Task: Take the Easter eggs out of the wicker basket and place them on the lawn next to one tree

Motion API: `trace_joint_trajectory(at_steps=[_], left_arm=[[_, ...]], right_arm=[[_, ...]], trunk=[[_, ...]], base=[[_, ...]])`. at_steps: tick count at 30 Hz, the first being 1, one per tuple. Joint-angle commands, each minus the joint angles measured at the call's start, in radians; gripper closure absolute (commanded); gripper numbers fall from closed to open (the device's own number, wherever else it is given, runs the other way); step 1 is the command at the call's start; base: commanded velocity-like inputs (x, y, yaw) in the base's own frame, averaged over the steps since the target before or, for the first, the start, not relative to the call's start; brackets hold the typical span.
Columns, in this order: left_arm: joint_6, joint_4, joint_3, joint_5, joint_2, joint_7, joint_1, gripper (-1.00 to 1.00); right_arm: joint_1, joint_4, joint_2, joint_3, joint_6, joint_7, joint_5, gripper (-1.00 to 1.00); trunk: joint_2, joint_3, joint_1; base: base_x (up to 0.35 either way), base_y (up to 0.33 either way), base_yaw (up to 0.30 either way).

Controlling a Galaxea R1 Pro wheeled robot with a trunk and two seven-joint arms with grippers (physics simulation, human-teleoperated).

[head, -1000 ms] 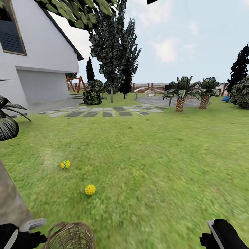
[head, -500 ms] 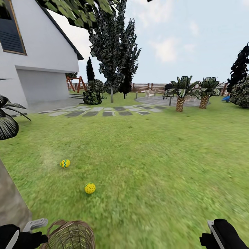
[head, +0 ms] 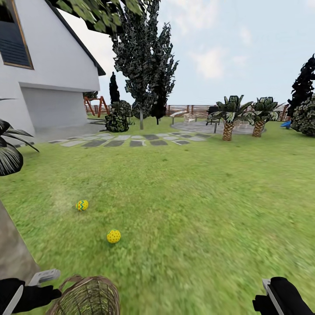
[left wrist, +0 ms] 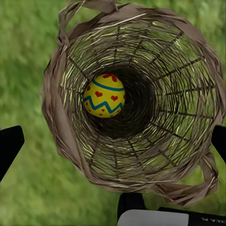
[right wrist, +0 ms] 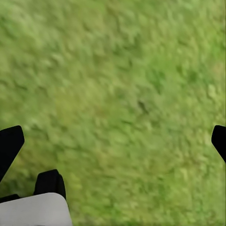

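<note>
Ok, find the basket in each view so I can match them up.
Head view: basket at the bottom left, beside the left pincer.
Left wrist view: basket seen from above, mouth open, one egg inside.
Right wrist view: I can't place the basket here; the picture is of lawn.
Shared landmark: the green lawn around the basket.

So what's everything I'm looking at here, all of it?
Easter eggs: three, yellow; two on the lawn, one inside the basket.
Wicker basket: one, brown, near the left gripper.
Tree trunk: one, grey-brown, at left edge.
Lawn: green.
House: one, white, left.
Stepping stones: grey, by the house.
Palms: two, far right.
Cypresses: several, dark.
Left gripper: black, open over the basket.
Right gripper: black, open over grass.
</note>
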Motion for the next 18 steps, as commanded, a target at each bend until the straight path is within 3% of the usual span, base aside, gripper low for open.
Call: trace_joint_trajectory(at_steps=[1, 18], left_arm=[[0.005, -0.002, 0.002, 0.002, -0.001, -0.002, -0.001, -1.00], [0.004, 0.004, 0.000, 0.001, -0.010, 0.003, -0.001, -1.00]], right_arm=[[-0.001, -0.001, 0.000, -0.001, 0.004, 0.007, 0.009, -1.00], [-0.001, -0.001, 0.002, -0.001, 0.004, 0.007, 0.010, -1.00]], trunk=[[-0.008, -0.004, 0.004], [-0.127, -0.058, 0.069]], base=[[0.000, 0.000, 0.000], [0.000, 0.000, 0.000]])
